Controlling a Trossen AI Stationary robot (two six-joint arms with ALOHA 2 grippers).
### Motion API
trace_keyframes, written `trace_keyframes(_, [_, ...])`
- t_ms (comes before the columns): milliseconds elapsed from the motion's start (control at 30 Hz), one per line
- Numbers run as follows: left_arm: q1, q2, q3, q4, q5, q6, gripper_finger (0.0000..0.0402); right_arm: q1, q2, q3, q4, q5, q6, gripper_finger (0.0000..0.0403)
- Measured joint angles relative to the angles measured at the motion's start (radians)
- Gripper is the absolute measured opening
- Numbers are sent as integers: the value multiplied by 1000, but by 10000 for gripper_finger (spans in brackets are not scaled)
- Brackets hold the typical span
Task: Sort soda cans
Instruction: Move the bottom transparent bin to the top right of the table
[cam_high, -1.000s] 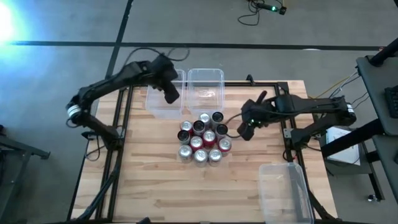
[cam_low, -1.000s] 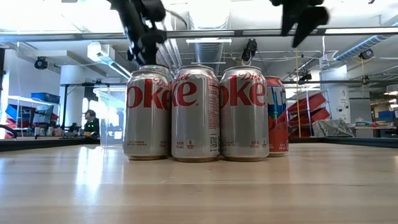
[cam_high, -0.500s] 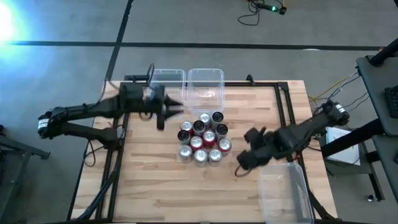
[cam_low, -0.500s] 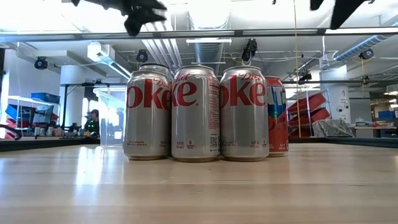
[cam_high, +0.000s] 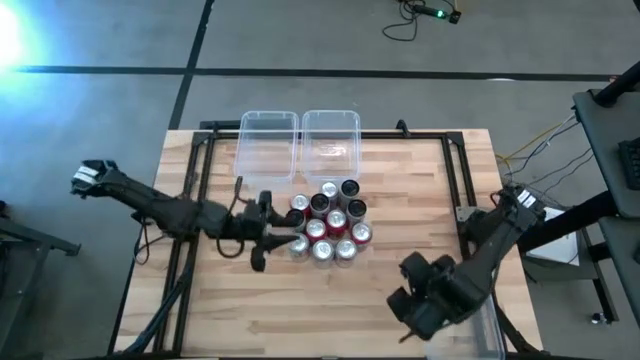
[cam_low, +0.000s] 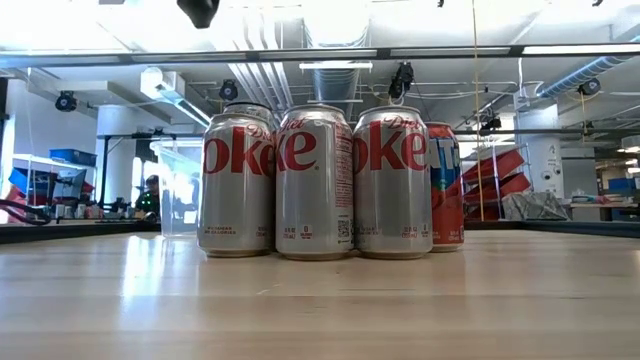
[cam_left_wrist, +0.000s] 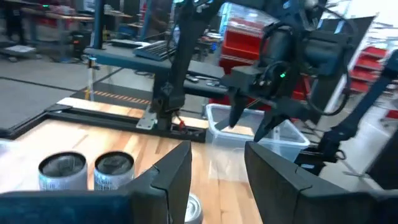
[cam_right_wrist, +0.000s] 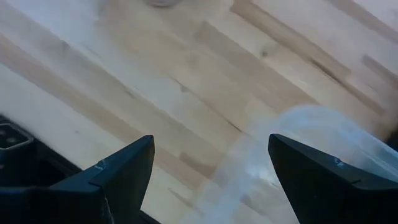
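Observation:
Several soda cans (cam_high: 325, 226), silver, red and black, stand upright in a tight cluster at the table's middle. The low view shows three silver cans (cam_low: 315, 182) in front and a red one (cam_low: 446, 186) behind. My left gripper (cam_high: 275, 246) hovers open at the cluster's left near corner, above can height (cam_low: 198, 10). In the left wrist view (cam_left_wrist: 217, 177) a can top (cam_left_wrist: 194, 209) shows low between its fingers. My right gripper (cam_high: 412, 303) is open wide (cam_right_wrist: 211, 168) over the near-right part of the table, beside a clear bin (cam_right_wrist: 305, 140).
Two clear plastic bins (cam_high: 268, 146) (cam_high: 330, 140) stand side by side at the far edge behind the cans. A third clear bin (cam_high: 482, 322) sits at the near right corner, mostly under my right arm. Bare wood lies left and near of the cluster.
My left gripper has swung from over the far-left bin toward the near edge, ending beside the cluster's left near corner. My right gripper has gone from just right of the cans toward the near edge, to the near-right bin, leaving the low view. The cans have not moved.

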Motion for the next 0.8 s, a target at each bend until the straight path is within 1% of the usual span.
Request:
trace_keyframes(100, [-56,72,-1,94,-72,-28,134,32,37,50,-60,-20,67,311])
trace_keyframes(233, [-96,194,0,198,-79,-60,134,70,79,68,-58,-60,157,309])
trace_keyframes(367, [-119,290,33,246,-80,-90,134,76,135,68,-50,-172,211,294])
trace_keyframes(433, [-133,316,56,250,-80,-92,134,76,165,67,-49,-206,230,281])
trace_keyframes(533, [-153,333,83,235,-79,-66,134,73,195,67,-41,-228,232,256])
trace_keyframes(600, [-164,320,94,211,-79,-56,134,64,205,67,-41,-236,230,235])
trace_keyframes(700, [-184,286,89,194,-79,-35,134,53,209,67,-41,-236,241,193])
trace_keyframes(800, [-205,246,66,184,-84,-20,134,47,207,67,-46,-236,253,139])
